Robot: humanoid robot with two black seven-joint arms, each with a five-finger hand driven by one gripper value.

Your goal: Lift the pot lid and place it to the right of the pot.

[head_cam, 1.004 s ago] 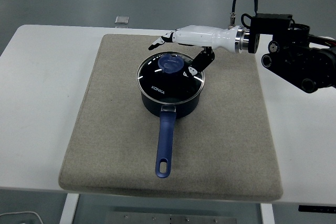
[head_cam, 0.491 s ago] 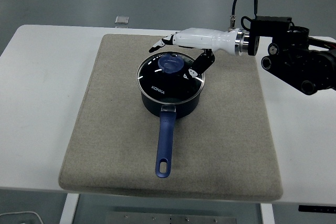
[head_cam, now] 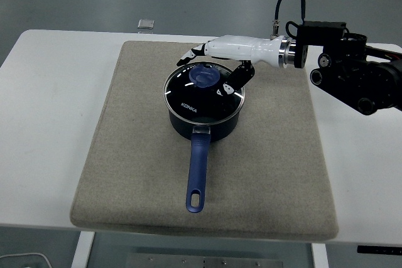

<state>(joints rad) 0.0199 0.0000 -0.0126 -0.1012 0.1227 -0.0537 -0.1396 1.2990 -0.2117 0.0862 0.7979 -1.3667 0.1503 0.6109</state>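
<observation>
Head view: pot lid (head_cam: 203, 89) sat seated on the blue pot (head_cam: 204, 117), mid grey mat (head_cam: 157, 174) on the white bench (head_cam: 50, 123), knob (head_cam: 204, 77) at lid centre. Right hand (head_cam: 217, 61) hovered over the lid's far-right side, fingers spread, gripping nothing, thumb hanging just right of the knob. Best approach: centre over the knob, pinch it squarely, lift straight up before shifting right.

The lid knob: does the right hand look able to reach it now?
Probably yes. The right hand hovers just behind the blue knob of the lid, fingers spread and holding nothing. Nothing lies between hand and knob, and the lid sits on the pot.
</observation>
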